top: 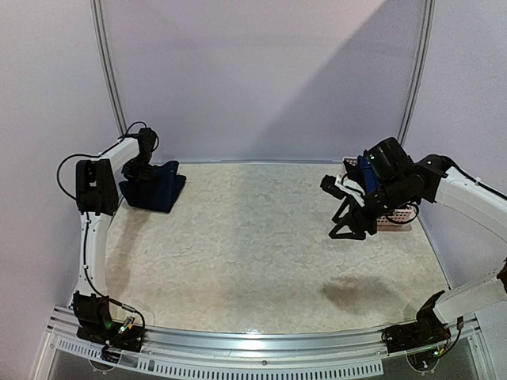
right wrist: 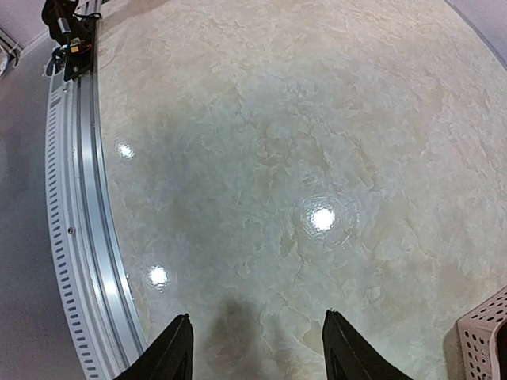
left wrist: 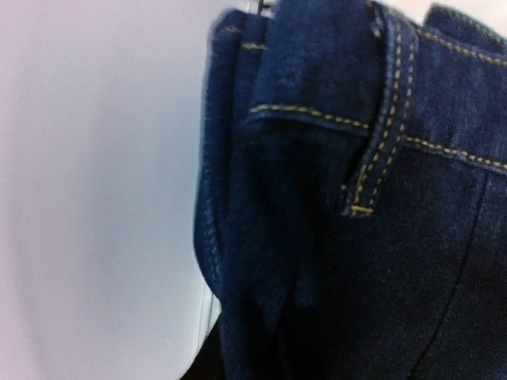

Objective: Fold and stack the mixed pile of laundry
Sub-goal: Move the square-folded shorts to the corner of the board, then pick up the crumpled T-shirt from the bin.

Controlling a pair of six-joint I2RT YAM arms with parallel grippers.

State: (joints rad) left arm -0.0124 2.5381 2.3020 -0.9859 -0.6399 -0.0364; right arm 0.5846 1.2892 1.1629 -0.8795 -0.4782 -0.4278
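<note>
A dark navy denim piece (top: 161, 187) from the laundry pile lies folded at the table's far left. My left gripper (top: 139, 176) points down into its left side. In the left wrist view the denim (left wrist: 356, 237), with yellow stitching and a belt loop, fills the middle and right of the frame and hides the jaws, so I cannot tell whether they hold it. My right gripper (top: 348, 233) hovers above the table at the right, open, with nothing between its fingers. The right wrist view shows that gripper (right wrist: 257, 313) over bare tabletop.
A small pink perforated basket (top: 396, 214) stands at the far right, just behind the right gripper; its corner (right wrist: 484, 336) shows in the right wrist view. A metal rail (right wrist: 79, 237) runs along the table's near edge. Pale walls close in the back and sides.
</note>
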